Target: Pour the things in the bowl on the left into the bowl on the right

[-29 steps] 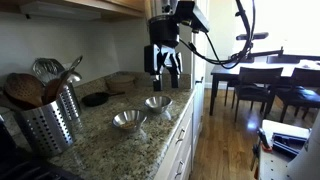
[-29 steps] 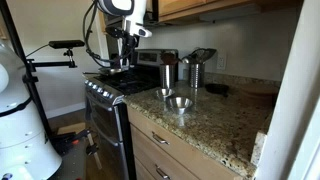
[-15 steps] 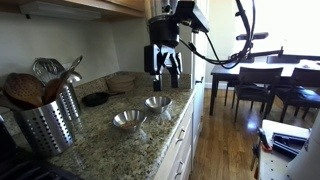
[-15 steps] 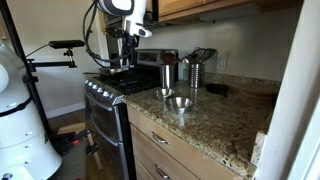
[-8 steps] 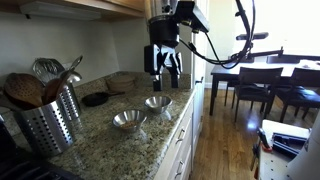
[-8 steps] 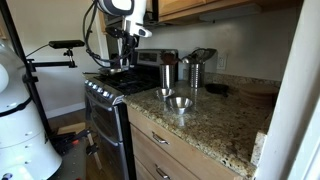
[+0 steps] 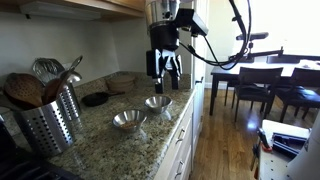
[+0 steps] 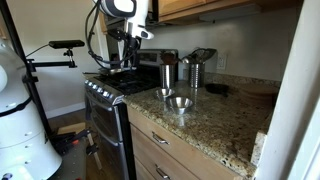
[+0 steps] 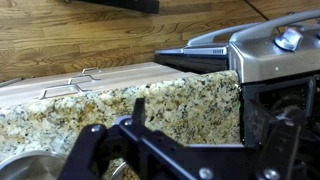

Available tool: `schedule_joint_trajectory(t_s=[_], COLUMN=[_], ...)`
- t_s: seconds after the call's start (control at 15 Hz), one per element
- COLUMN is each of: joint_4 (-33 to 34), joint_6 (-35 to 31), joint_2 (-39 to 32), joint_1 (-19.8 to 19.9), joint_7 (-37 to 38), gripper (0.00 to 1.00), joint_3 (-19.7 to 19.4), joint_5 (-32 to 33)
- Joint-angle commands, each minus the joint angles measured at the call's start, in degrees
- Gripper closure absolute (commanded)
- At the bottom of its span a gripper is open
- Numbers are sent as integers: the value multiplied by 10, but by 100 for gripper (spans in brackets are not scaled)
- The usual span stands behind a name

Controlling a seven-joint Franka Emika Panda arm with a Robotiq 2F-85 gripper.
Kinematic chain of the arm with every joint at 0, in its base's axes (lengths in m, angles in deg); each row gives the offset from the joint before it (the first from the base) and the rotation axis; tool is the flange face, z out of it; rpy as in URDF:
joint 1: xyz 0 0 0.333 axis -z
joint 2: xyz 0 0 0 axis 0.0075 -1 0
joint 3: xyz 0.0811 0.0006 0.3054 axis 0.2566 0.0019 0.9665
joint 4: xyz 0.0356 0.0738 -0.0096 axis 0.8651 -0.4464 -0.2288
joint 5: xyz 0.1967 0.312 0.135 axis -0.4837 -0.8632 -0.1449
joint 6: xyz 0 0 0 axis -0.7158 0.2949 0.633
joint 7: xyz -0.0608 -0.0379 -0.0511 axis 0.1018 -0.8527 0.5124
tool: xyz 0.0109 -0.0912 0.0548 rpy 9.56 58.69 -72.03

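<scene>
In an exterior view, the claw point(image 7: 165, 75) is hanging high over the far end of the granite table point(image 7: 100, 145). Its fingers are pointing down and standing apart, and they are gripping nothing. Two steel bowls are sitting upright on the table with their mouths facing up. Being round, they have no long axis, but the pair is lining up roughly along the table's front edge. The far steel bowl point(image 7: 158, 103) is showing almost below the claw, and the near steel bowl point(image 7: 129, 120) is just beside it, apart from it. Their contents are too small to tell. A utensil holder point(image 7: 50, 122) with wooden spoons is standing well apart by the wall, and bare granite is lying around both bowls. Only this view is showing the dining chairs point(image 7: 255, 90).

In an exterior view from the opposite end, the claw point(image 8: 128, 52) is hanging over the granite beside the stove point(image 8: 110, 85), which is meeting the table's end. The near steel bowl point(image 8: 164, 93) is sitting toward the stove and the far steel bowl point(image 8: 180, 102) closer to the front edge.

In the wrist view, the claw point(image 9: 190, 140) is filling the bottom. The stove's steel edge is entering at the right, the wooden floor point(image 9: 60, 40) is lying beyond the table's edge, and one bowl rim point(image 9: 18, 165) is peeking in at the lower left.
</scene>
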Motion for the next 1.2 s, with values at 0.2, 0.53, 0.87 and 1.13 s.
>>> schedule_joint_trajectory(t_s=[0.2, 0.53, 0.87, 1.13], joint_4=[18, 32, 50, 77], joint_6=[-45, -80, -105, -125], joint_2=[-56, -95, -130, -166], joint_1=[4, 1, -1, -7], joint_7=[-27, -26, -27, -24], gripper=[0, 0, 0, 0], joint_3=[9, 21, 31, 44], joint_5=[29, 50, 66, 88])
